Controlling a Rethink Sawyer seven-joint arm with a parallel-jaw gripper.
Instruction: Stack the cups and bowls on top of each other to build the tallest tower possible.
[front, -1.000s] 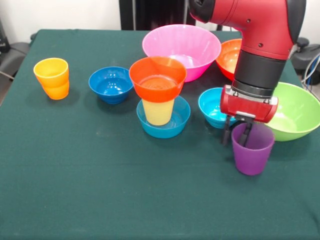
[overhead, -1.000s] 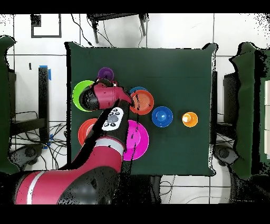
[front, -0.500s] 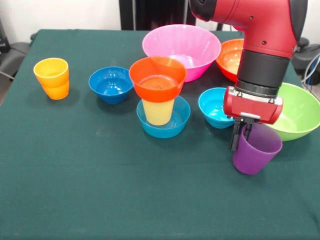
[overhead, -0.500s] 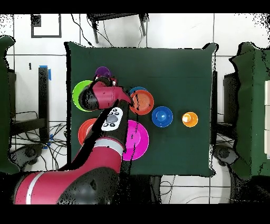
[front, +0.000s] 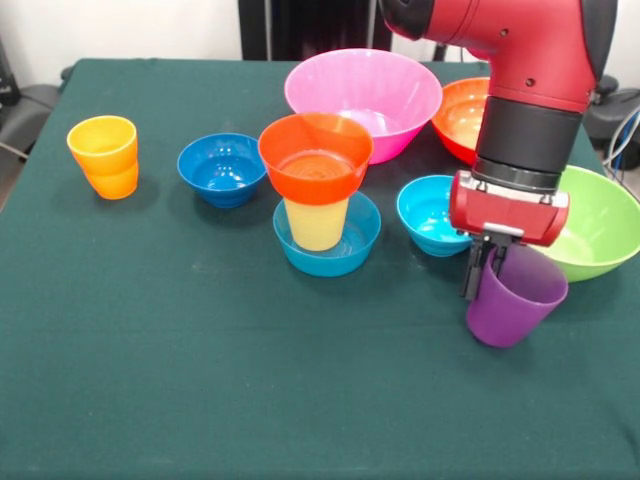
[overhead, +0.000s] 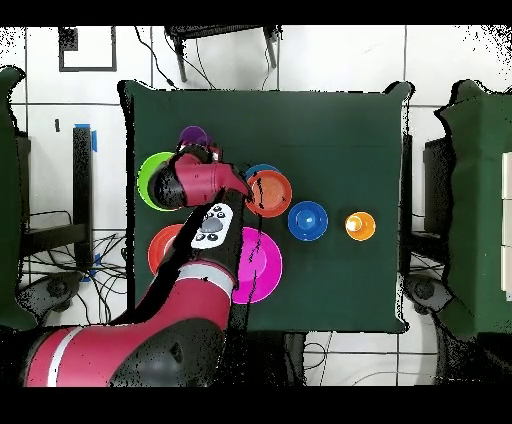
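Crowding purple cup (front: 515, 297): green bowl (front: 598, 222) (touching).

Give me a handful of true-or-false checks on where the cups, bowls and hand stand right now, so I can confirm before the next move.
1. The hand grips the purple cup by its rim. True; one finger sits inside the cup, and the cup hangs tilted.
2. The tower is topped by the orange cup. False; an orange-red small bowl tops it, over the yellow cup in a blue bowl.
3. The orange cup stands alone at the front view's left. True.
4. The pink bowl holds the purple cup. False; the pink bowl looks empty.
5. The cyan bowl lies between the tower and the lime green bowl. True.
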